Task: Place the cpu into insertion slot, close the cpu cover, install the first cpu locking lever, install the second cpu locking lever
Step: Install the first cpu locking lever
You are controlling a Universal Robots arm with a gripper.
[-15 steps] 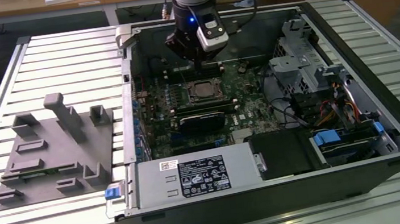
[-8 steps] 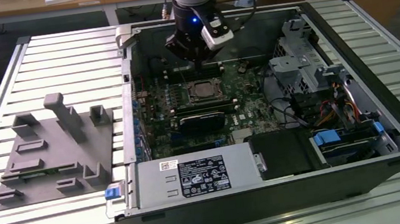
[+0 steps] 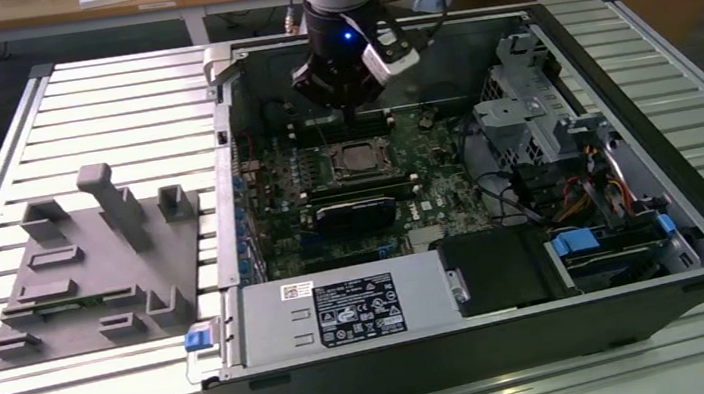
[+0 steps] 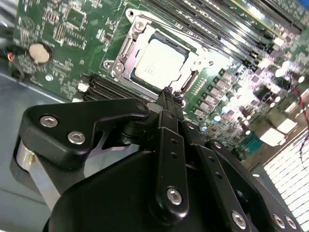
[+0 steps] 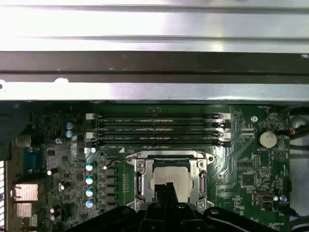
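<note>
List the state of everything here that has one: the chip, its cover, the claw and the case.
cpu, seated flat in the insertion slot.
cpu cover, closed down around the cpu.
claw, shut, holding nothing, tips close to the cover's edge.
computer case, lying on its side, side panel off.

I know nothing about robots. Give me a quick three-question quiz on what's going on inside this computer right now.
1. True or false: the cpu sits in the insertion slot.
2. The cpu cover is: A) standing upright, B) lying flat around the cpu, C) taken off.
3. Fill in: the gripper, close to the slot's edge, is ____ (open or shut).
Key: 1 true; 2 B; 3 shut.
</note>
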